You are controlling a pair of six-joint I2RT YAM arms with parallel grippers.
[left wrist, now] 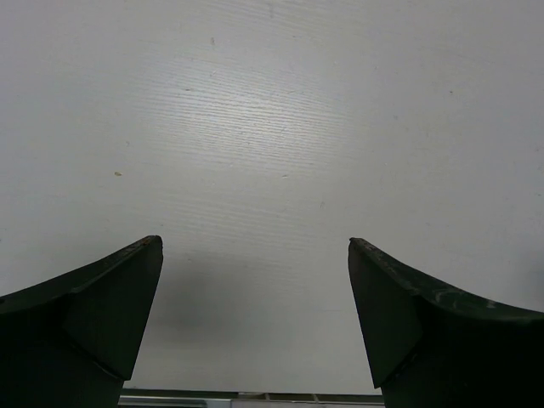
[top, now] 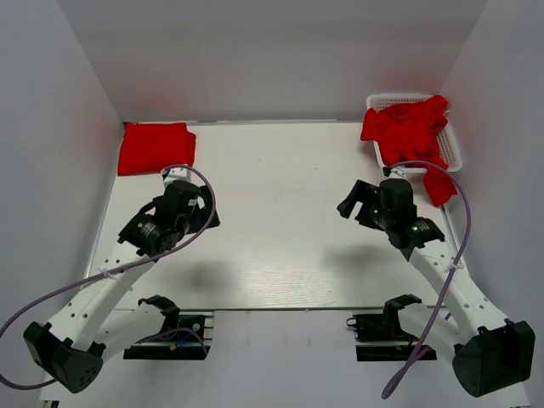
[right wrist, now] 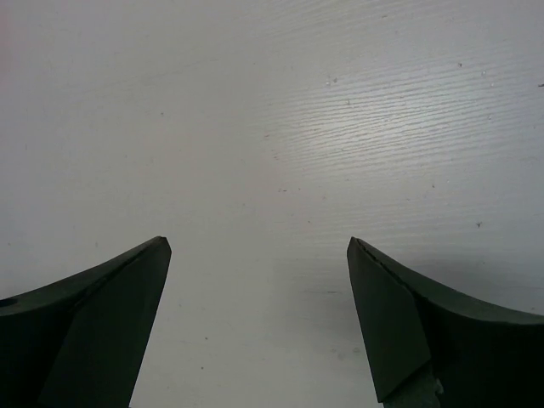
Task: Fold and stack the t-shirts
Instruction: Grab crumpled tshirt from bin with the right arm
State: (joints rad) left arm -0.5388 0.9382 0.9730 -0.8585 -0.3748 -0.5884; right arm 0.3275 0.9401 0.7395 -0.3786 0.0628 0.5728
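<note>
Jaws left and right stand wide and empty above the table [top: 272,212]; folded t-shirt [top: 156,148] lies well apart

A flat white tabletop [top: 280,212] with a fine, straight wood grain fills the middle of the top view. Plain matte white panels close it in: a back wall [top: 272,51] at 12 o'clock, a left side wall [top: 42,170] at 9 o'clock and a right side wall [top: 510,127] at 3 o'clock. The light is soft and even. Two faint grey shadows [top: 204,276] lie on the board toward 6 o'clock. In the wrist views the grain carries a brighter sheen and a few small dark specks [left wrist: 117,173].
</note>
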